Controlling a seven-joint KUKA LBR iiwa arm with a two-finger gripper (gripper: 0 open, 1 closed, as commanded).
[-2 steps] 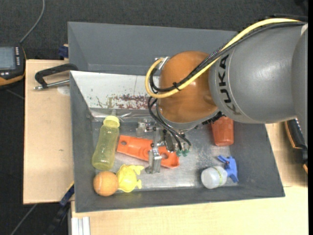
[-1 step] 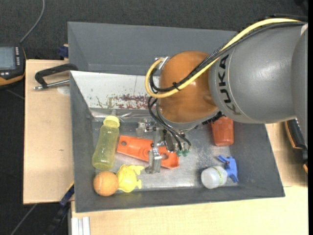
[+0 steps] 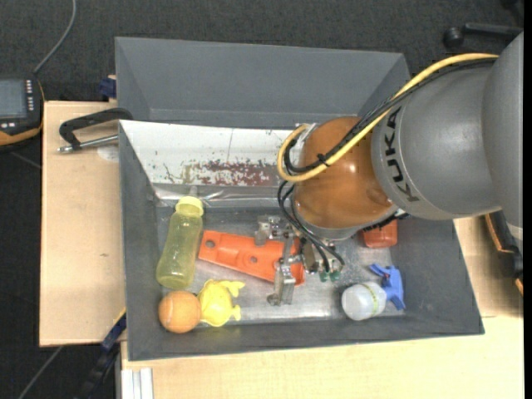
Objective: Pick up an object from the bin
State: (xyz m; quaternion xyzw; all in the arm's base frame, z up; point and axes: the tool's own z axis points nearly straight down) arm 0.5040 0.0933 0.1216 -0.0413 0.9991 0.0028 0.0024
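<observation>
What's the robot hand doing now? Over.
Gripper low at right end of orange flat piece, mid-bin. Yellow bottle lying just left of it. Blue piece to the right.

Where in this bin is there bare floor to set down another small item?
Bare floor runs along the back wall, behind the yellow-green bottle and orange tool. A smaller patch lies by the front wall, between the gripper and the white container. The front-left corner is crowded with an orange ball and yellow toy.

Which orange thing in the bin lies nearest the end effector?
The long flat orange plastic piece mid-bin; the end effector is at its right end; the orange ball sits far left.
</observation>
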